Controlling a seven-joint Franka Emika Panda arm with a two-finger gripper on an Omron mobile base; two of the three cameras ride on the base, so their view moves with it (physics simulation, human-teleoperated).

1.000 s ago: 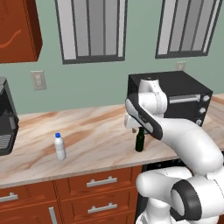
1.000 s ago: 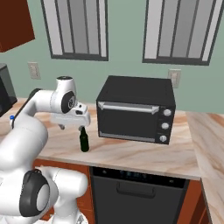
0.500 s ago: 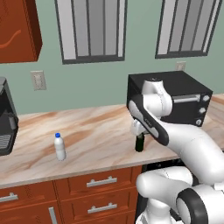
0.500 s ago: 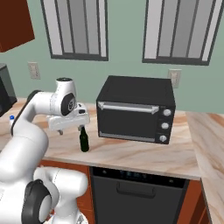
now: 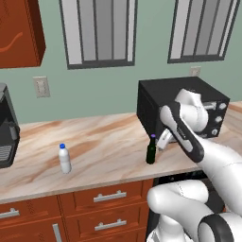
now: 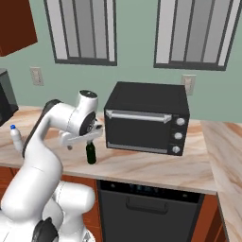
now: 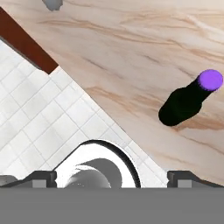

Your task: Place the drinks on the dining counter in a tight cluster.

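Note:
The slim dark green bottle with a purple cap (image 5: 151,151) (image 6: 90,152) stands upright on the marble top near its front edge, left of the black oven. My gripper (image 5: 164,140) (image 6: 81,138) hangs just above and beside it, open, with nothing between its fingers. In the hand view the green bottle (image 7: 185,102) lies up and to the right of the gripper (image 7: 112,177), apart from both fingertips. The white bottle with a blue cap (image 5: 64,159) (image 6: 16,138) stands far to the left on the same top. The maroon bottle and the dining counter are out of view.
A black toaster oven (image 5: 176,106) (image 6: 146,118) stands close to the right of the green bottle. A dark coffee machine (image 5: 6,127) sits at the far left. Red-brown drawers (image 5: 94,203) run under the marble top (image 5: 108,142); white floor tiles (image 7: 39,118) show past its edge.
My hand has drifted a little down and toward the oven side, close by the green bottle. Neither bottle has moved.

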